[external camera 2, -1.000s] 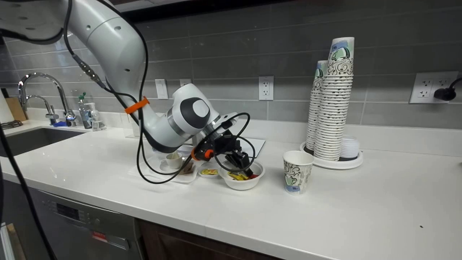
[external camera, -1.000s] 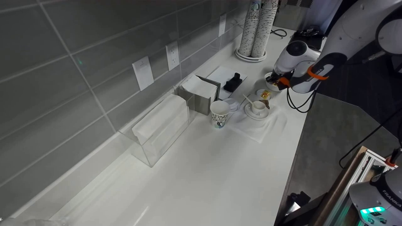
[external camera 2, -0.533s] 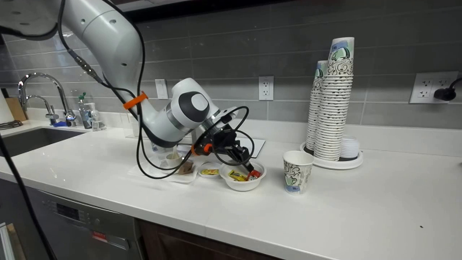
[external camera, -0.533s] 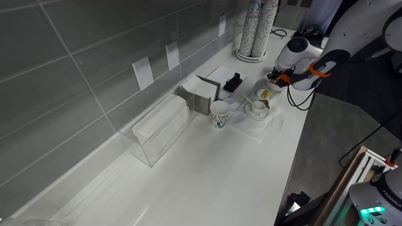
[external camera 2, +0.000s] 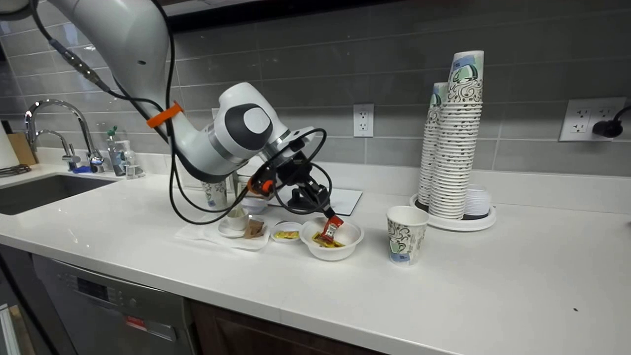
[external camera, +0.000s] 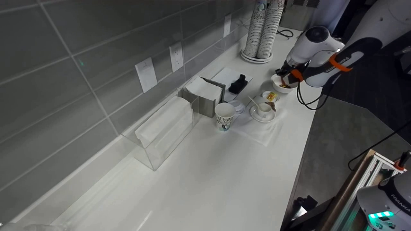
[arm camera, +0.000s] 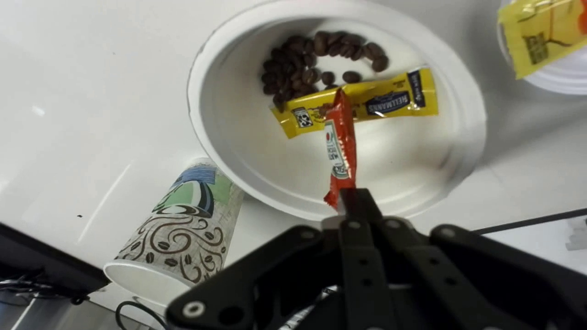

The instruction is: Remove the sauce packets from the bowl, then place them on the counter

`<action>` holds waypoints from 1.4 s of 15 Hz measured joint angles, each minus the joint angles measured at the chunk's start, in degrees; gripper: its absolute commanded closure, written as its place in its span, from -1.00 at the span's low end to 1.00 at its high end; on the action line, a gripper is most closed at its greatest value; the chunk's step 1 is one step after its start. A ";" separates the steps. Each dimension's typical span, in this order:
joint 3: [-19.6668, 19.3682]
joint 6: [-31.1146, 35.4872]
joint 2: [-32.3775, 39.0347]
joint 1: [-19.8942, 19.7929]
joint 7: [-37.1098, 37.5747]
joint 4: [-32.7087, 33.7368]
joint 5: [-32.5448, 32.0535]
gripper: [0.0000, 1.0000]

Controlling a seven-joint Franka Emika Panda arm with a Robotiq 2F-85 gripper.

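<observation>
The white bowl (external camera 2: 331, 254) stands on the white counter (external camera 2: 443, 301). My gripper (arm camera: 357, 197) is shut on one end of a red sauce packet (arm camera: 344, 142); it also shows in an exterior view (external camera 2: 331, 229). The packet hangs slanting down over the bowl's inside. In the wrist view, a yellow sauce packet (arm camera: 390, 101) lies in the bowl under the red one's far end. In an exterior view, my gripper (external camera: 282, 72) is just above the bowl (external camera: 284, 89). Whether the red packet touches the yellow one, I cannot tell.
Coffee beans (arm camera: 293, 68) lie in the bowl. Beside it, a small white dish (external camera 2: 296, 240) holds a yellow packet (external camera 2: 286, 234). A paper cup (external camera 2: 406, 236) stands at its other side. A saucer (external camera: 258, 119) with a small cup (external camera: 264, 110), cup stacks (external camera 2: 456, 158) and napkin holders (external camera: 205, 106) are around.
My gripper was down in the bowl. It has risen and moved back from it, shut on the red packet, which is now lifted and hangs over the bowl.
</observation>
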 measured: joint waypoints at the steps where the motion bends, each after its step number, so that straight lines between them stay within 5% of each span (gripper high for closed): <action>1: 0.75 0.11 -1.35 -0.70 -0.18 -0.95 0.55 1.00; 5: 7.29 2.38 -6.55 -7.05 -3.62 -5.08 7.17 1.00; 15: 37.29 5.43 -14.58 -32.37 -23.20 -9.72 41.34 1.00; 21: 44.46 -0.88 -17.23 -36.49 -30.51 -8.22 50.33 1.00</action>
